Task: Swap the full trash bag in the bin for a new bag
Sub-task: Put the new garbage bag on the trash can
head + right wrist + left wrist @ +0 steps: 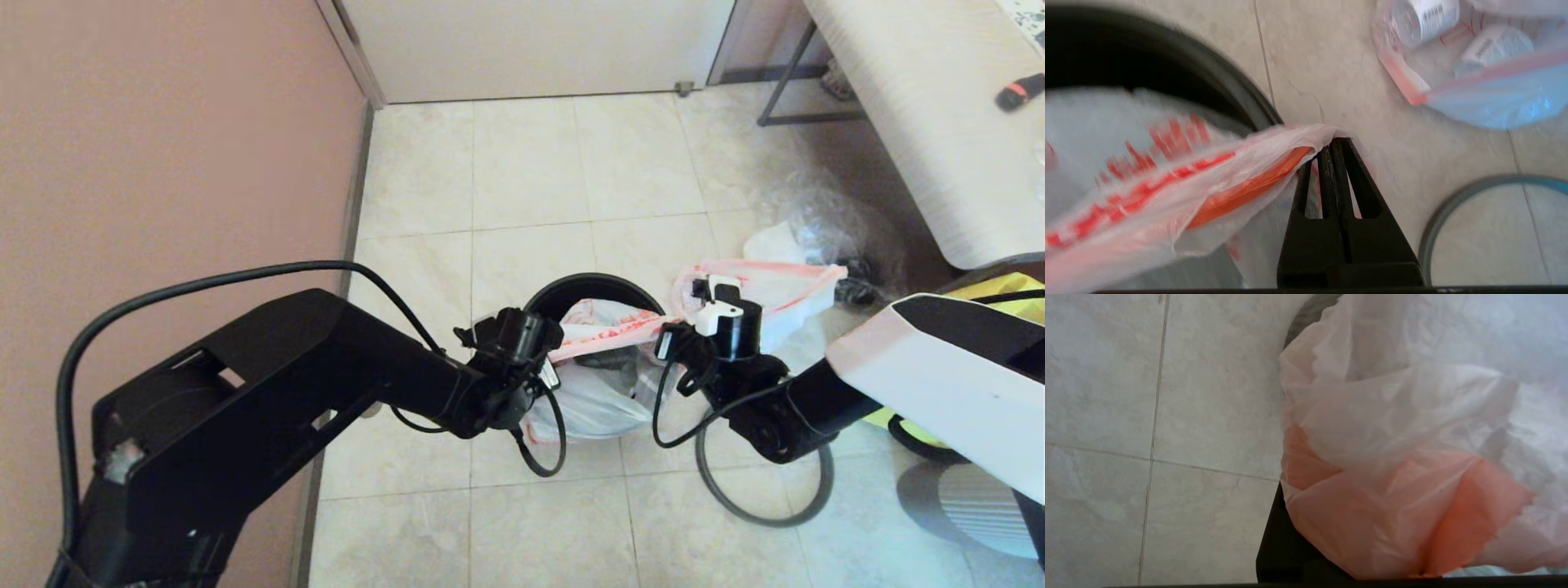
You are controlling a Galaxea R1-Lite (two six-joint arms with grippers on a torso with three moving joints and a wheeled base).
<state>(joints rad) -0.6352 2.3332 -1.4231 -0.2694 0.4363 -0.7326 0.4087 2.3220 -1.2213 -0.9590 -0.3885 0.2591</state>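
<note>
Tiled floor; I pinch new bag (600, 371) with both grippers, left (545, 353) nine o'clock, right (1331, 143) three, spreading mouth over bin (571, 287).

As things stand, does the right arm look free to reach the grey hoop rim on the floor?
Probably not yet: the right gripper is shut on the new bag. The hoop rim lies unobstructed on the floor beside it.

floor (531, 171): pale beige tiles with thin grout lines
bin (563, 292): black, stands on the floor
hoop rim (763, 510): grey ring, flat on the tiles near the bin
full trash bag (784, 290): lies right of the bin
clear plastic bag (833, 224): behind it
</note>
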